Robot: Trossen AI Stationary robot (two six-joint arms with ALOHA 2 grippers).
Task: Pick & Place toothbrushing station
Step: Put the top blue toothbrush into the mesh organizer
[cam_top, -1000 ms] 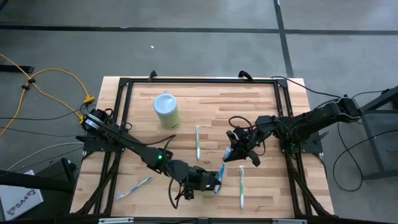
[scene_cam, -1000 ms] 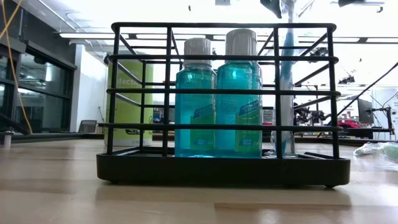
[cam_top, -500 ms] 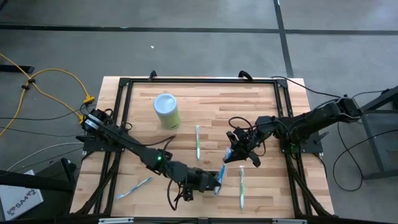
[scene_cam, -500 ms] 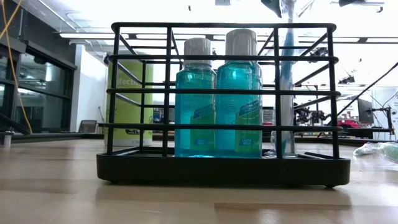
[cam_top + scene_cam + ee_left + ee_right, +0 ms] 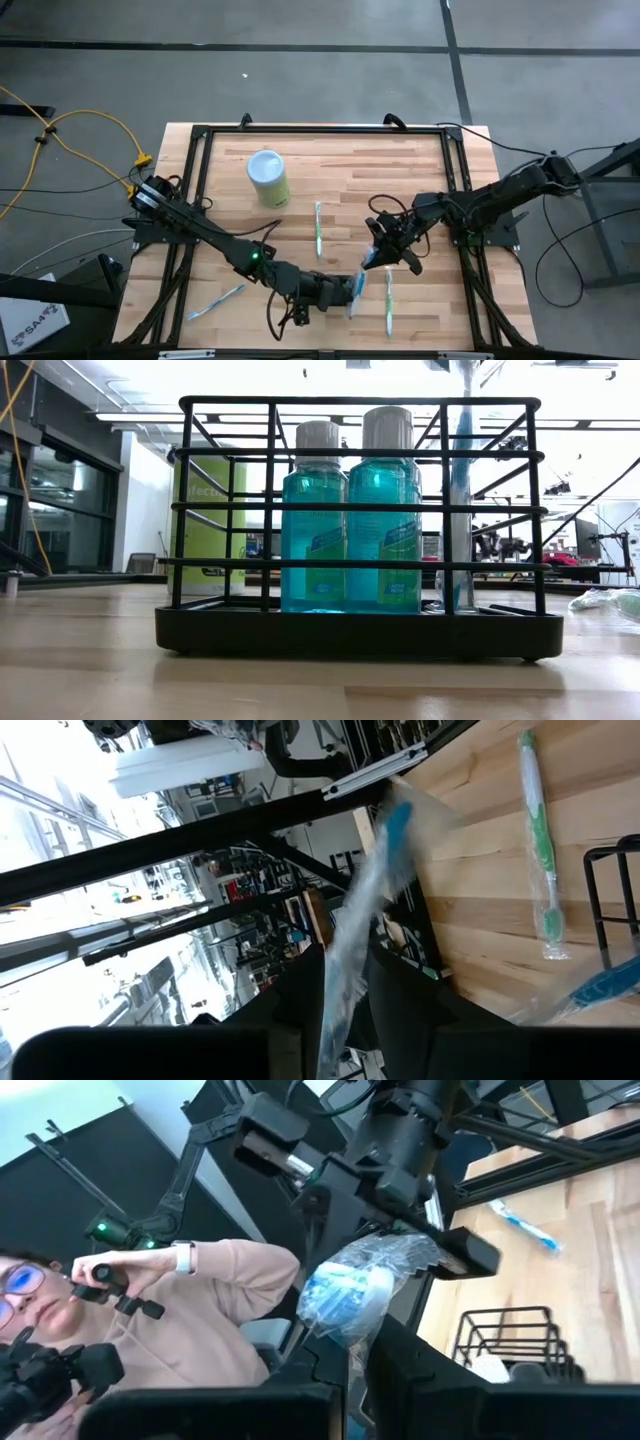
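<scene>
As seen from above: left gripper [image 5: 352,289] well above the front middle of the wooden surface [image 5: 420,170], right gripper [image 5: 377,256] just beyond it and to its right, the two close together. Left fingers [image 5: 400,1005] clamped on a wrapped blue toothbrush [image 5: 352,950]; right fingers [image 5: 420,1365] clamped on the same wrapped brush [image 5: 350,1292], blue and white inside crinkled film.

Toothbrushing station [image 5: 355,628] shown in the low view as a black wire rack on a dark base, resting flat on the surface, with two blue bottles [image 5: 350,530] upright side by side inside and a wrapped blue brush [image 5: 462,490] upright at its right end. Place of the station not discernible in the high view.

Elsewhere on the surface: pale green cylinder [image 5: 268,178] toward the far left, green toothbrush [image 5: 318,228] lying near the middle, another wrapped brush [image 5: 389,301] lying beside the grippers, blue toothbrush [image 5: 216,302] at the near left, well apart.

Beyond the surface, in the right wrist view: a person in a pink sleeve [image 5: 225,1295].
</scene>
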